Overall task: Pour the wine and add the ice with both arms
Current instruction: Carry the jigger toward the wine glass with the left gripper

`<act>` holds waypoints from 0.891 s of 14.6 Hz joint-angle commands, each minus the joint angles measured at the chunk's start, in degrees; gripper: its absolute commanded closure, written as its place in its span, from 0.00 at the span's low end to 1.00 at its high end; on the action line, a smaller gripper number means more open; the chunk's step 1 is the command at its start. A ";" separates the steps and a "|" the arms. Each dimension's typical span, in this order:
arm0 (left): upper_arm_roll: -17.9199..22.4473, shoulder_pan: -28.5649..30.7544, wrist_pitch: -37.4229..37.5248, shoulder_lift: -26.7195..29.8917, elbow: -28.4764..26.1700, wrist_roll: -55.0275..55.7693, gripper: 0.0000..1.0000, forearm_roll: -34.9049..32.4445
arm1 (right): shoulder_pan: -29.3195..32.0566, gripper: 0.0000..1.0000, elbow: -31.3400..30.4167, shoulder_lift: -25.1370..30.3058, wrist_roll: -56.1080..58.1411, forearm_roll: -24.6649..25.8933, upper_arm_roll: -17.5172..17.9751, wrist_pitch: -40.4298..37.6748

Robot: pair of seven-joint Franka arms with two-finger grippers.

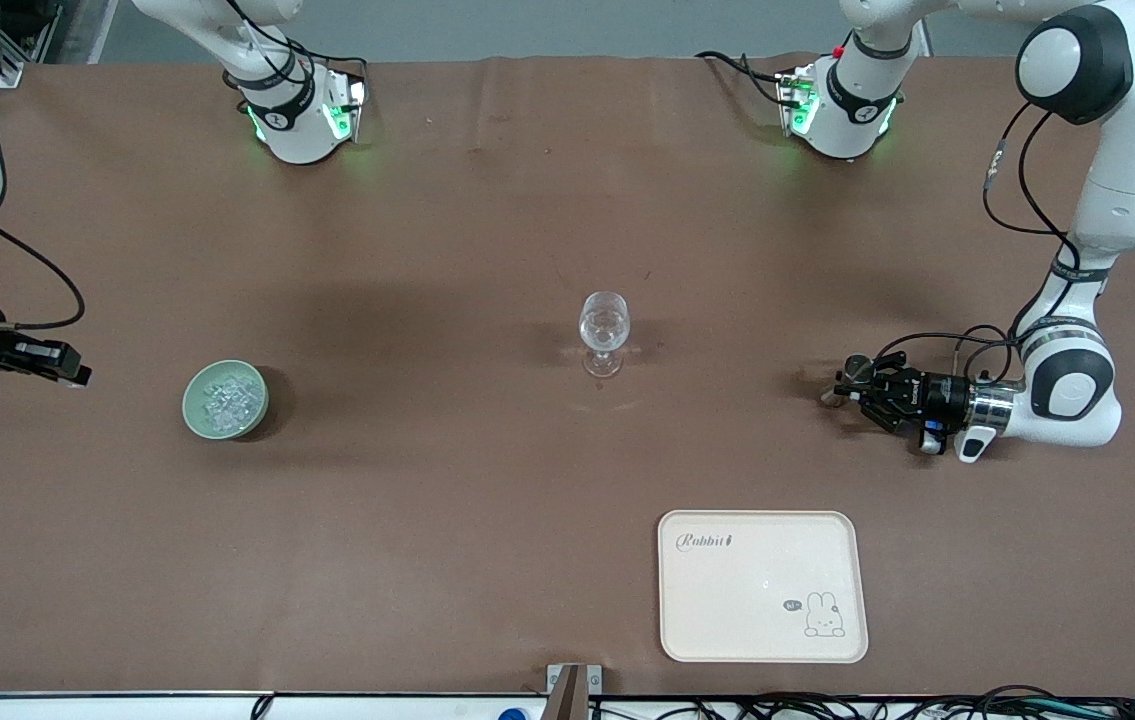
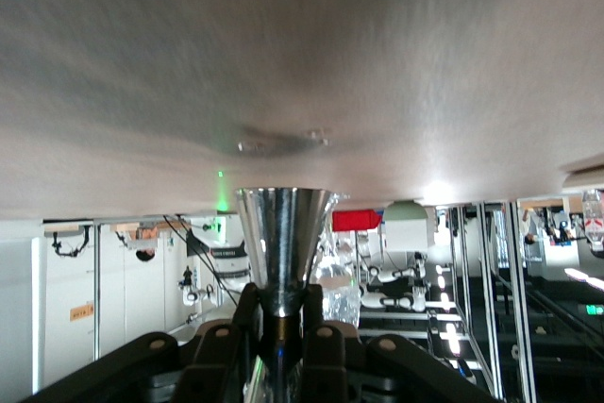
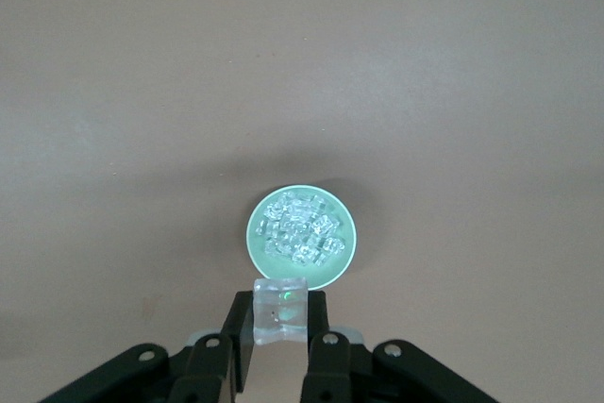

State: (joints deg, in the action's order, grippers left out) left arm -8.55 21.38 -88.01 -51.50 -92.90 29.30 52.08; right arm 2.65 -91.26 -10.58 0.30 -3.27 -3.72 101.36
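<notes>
The brown worktop (image 1: 487,250) fills the front view, with both arms' bases along its top edge. The left arm comes down the right of that frame; the left end effector (image 1: 842,388) sits low at mid-right, its jaws closed on a shiny metal funnel-shaped cup (image 2: 286,244), seen flaring out from between the fingers in the left wrist view. In the front view this piece is only a small glint at the tip. It looks rigid and smooth, so a slip in the jaws is the likely risk.

The cream rabbit tray (image 1: 762,585) lies at lower right of centre. A green bowl (image 1: 225,399) sits at mid-left, holding the ice (image 1: 229,396), a heap of small clear cubes. The wine glass (image 1: 604,332) stands upright at centre, well apart from the bowl and tray; thin-stemmed, it looks fragile and easy to tip.

The right end effector (image 3: 279,351) enters at the far left edge of the front view, raised over the worktop. In the right wrist view its 2 fingers are clamped on 1 clear cube (image 3: 279,309), gripped on opposite flat faces, with the bowl below. The cube looks light, hard and slick, so flat faces are the best hold.
</notes>
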 commanded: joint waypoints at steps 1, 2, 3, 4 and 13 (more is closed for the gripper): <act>-0.93 0.06 1.70 0.88 -0.26 1.81 0.99 1.53 | -0.36 0.99 -2.17 3.97 -0.21 1.07 0.29 -1.77; -2.24 0.24 1.79 1.14 -0.35 2.77 0.99 1.53 | -0.36 0.99 -2.69 4.85 -0.21 0.98 0.29 -2.48; -2.60 0.24 1.79 1.66 -0.79 3.39 0.99 1.53 | -0.62 0.99 -3.39 5.91 -0.04 0.98 0.29 -2.66; -3.39 0.24 1.79 2.54 -1.49 3.40 0.99 1.62 | -0.89 0.99 -4.71 7.14 0.05 1.07 0.29 -2.66; -10.68 0.06 -2.85 14.31 -9.91 9.72 0.98 3.90 | -2.73 0.99 -6.48 10.05 0.22 1.24 0.20 -3.45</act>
State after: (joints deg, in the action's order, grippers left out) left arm -17.59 21.29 -87.82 -42.50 -97.06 37.85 53.47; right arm 0.47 -95.86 -2.23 0.34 -3.00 -3.52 97.66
